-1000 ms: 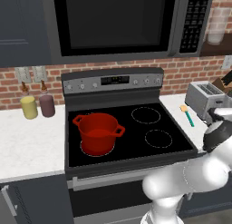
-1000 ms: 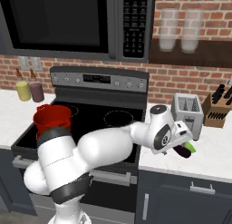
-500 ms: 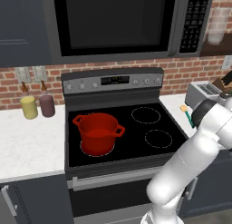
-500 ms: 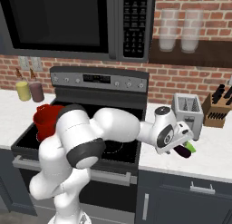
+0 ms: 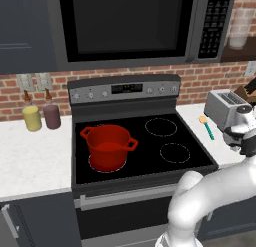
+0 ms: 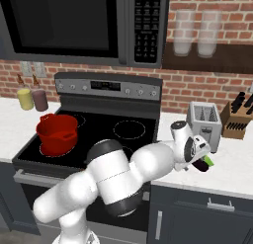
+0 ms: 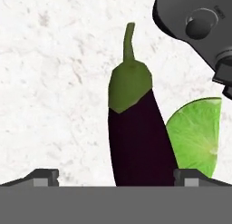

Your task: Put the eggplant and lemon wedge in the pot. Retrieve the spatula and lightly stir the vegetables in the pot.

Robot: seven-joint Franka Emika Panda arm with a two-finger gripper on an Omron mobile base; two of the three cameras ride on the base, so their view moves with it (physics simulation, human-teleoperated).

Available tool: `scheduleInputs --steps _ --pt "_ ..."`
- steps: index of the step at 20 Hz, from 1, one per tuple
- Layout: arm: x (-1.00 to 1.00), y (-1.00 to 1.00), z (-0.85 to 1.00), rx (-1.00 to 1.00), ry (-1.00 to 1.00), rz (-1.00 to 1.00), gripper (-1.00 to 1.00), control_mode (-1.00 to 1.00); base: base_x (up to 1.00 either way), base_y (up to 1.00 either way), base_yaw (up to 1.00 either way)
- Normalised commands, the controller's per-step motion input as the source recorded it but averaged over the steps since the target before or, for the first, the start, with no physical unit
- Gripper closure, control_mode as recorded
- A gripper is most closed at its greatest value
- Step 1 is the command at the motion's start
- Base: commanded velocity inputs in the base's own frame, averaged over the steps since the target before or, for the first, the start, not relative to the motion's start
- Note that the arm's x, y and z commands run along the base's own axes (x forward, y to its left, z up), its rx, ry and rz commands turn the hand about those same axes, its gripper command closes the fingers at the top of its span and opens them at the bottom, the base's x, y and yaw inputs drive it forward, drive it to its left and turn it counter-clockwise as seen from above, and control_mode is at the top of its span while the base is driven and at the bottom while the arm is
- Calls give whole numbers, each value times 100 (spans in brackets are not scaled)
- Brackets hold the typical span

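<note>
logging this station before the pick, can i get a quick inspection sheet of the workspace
surface: white speckled counter right of the black stovetop.
job's things: eggplant lying on the counter, lemon wedge beside it; red pot on the front left burner; spatula on the counter by the toaster.
clutter: two bottles left of the stove; knife block.
end effector: open, fingers either side of the eggplant, not gripping.
cables: nothing seen.
surroundings: microwave, brick wall.

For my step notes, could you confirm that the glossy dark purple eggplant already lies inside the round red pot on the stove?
Not quite: the glossy dark purple eggplant lies on the white speckled counter beside a green citrus wedge, as the hand view shows. The round red pot is indeed on the stove.
</note>
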Motion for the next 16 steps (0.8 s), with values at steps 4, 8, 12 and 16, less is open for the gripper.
scheduleInputs --steps 4,8,12,16 --pt "17 -20 -3 0 0 6 -100 -100 0 0 0" --pt "8 -19 -13 0 0 7 -100 -100 0 0 0" --pt "0 -15 -19 0 0 8 -100 -100 0 0 0" --pt "3 -3 -16 0 -1 8 -100 -100 0 0 0"
